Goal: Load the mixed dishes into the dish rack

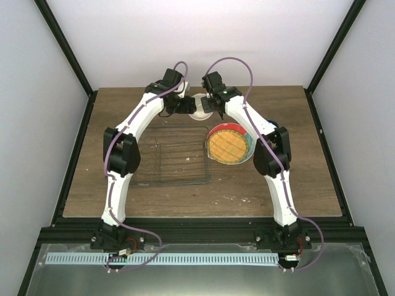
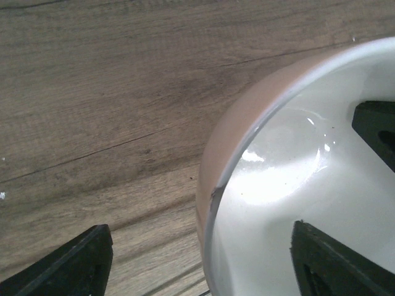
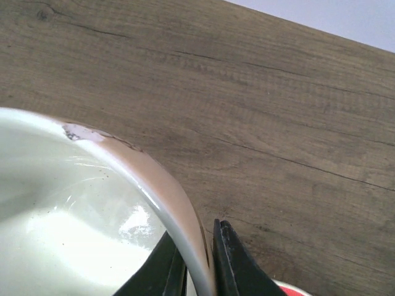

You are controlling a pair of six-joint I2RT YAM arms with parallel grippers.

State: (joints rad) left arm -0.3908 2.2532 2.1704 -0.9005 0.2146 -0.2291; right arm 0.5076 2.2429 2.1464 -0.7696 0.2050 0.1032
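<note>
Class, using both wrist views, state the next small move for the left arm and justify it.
Probably close the left gripper: its fingers straddle the rim of the small cream bowl, one inside, one outside, still apart. The right gripper pinches the rim elsewhere, so a second grip would likely steady the bowl in the air.

From above, the two wrists flank the bowl (image 1: 197,111), leaving much of it in view. The red plate (image 1: 249,133) shows just a thin rim under the yellow plate (image 1: 229,145), its pattern hidden. The mug (image 1: 272,124) is a blue scrap behind the right arm (image 1: 271,154). The left arm (image 1: 123,151) overlaps the left edge of the rack (image 1: 176,157). Both wrist views cut the bowl off at their edges, and the left jaws run off the bottom.
</note>
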